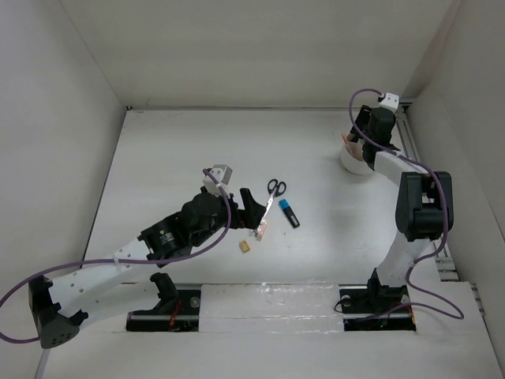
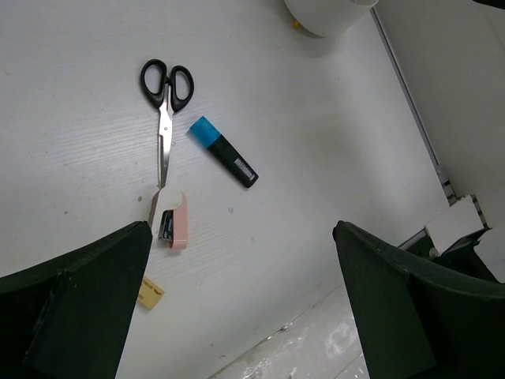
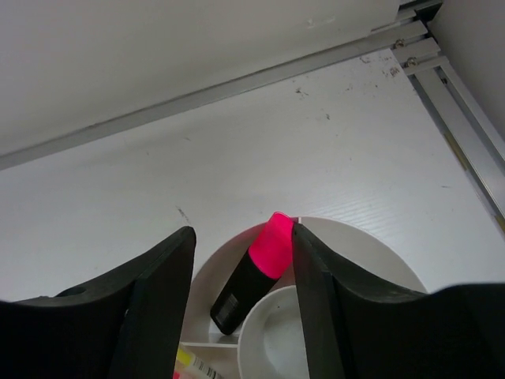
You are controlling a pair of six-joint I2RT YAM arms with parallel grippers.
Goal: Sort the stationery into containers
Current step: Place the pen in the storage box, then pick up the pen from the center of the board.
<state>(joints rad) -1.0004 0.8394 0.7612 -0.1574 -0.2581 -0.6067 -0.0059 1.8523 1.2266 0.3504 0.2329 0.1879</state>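
The right arm reaches to the bench's far right corner, jaws spread above the round white tub. A pink-capped marker leans in an outer compartment against the central ring. It sits between the jaws, its cap just beside one finger, not pinched. The end of a pale yellow stick shows in the neighbouring compartment.

The left arm hangs over mid-bench, jaws wide apart. Ahead of them lie the black-handled scissors, a blue-capped marker just right of the blades and a pink-and-white stapler at the scissor tips. A yellow eraser lies partly behind one finger. All four are well apart from the tub, with bare bench between. Walls close in three sides, and a metal rail runs along the far edge beyond the tub.
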